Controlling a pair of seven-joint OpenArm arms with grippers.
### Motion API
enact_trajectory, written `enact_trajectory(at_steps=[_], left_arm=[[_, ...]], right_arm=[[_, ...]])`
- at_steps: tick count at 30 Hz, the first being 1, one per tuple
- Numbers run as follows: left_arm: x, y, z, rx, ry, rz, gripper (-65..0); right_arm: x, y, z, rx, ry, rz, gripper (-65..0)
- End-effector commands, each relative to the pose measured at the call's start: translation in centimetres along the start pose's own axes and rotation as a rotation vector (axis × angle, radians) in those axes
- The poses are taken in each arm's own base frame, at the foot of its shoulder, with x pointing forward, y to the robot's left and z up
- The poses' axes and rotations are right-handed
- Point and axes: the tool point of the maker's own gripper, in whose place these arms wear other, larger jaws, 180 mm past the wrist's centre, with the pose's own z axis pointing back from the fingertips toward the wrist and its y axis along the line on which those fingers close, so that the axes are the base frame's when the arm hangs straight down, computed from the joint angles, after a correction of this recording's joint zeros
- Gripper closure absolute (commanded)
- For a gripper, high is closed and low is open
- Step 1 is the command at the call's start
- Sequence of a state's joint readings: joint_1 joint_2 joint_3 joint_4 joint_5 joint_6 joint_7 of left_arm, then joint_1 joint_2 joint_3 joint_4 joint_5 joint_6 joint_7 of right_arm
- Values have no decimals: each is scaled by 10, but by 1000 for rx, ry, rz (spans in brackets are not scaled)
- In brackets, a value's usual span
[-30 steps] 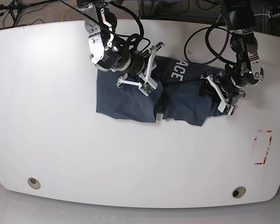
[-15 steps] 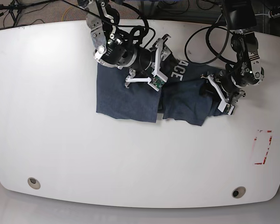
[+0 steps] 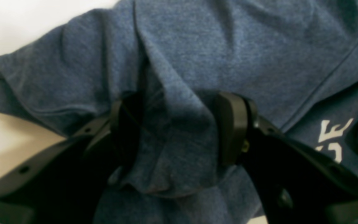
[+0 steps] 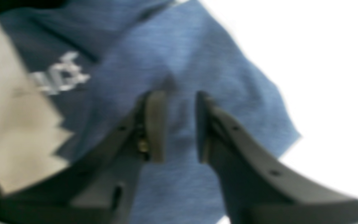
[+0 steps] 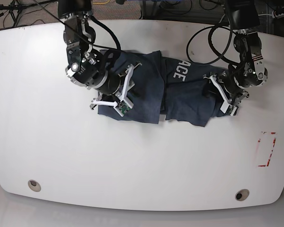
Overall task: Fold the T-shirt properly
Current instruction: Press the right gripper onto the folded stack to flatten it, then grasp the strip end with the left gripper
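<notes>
While the T-shirt (image 5: 180,94) lies bunched on the white table (image 5: 61,156), left gripper (image 3: 179,130) pinches a thick fold between wide-set jaws — right gripper (image 4: 179,124) jaws narrowly apart over cloth, grip unclear in the blur.

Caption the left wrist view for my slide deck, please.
Left end effector pinching a raised fold of the navy T-shirt on the white table.

One T-shirt (image 5: 151,92) lies on one white table (image 5: 132,156). Two robot arms reach over it, each ending in one hand: the left hand (image 5: 222,97) and the right hand (image 5: 118,92). Two round holes (image 5: 34,185) sit near the table's front edge, and one red-marked rectangle (image 5: 266,149) shows at its side.
</notes>
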State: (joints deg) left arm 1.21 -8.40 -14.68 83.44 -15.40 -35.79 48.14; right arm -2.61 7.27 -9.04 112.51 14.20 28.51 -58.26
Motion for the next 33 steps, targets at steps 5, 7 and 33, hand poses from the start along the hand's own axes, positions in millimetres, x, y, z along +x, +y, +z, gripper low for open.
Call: enact_trajectory(at_steps=[5, 7, 33], left_arm=[[-22, 6, 4, 42, 121, -30, -338], [-17, 5, 4, 42, 109, -35, -338], [62, 41, 69, 64, -164, 132, -506]], right_arm=[[-7, -14, -16, 26, 10, 20, -54], [-14, -12, -22, 45, 16, 15, -54], [-74, -8, -51, 112, 73, -103, -54]])
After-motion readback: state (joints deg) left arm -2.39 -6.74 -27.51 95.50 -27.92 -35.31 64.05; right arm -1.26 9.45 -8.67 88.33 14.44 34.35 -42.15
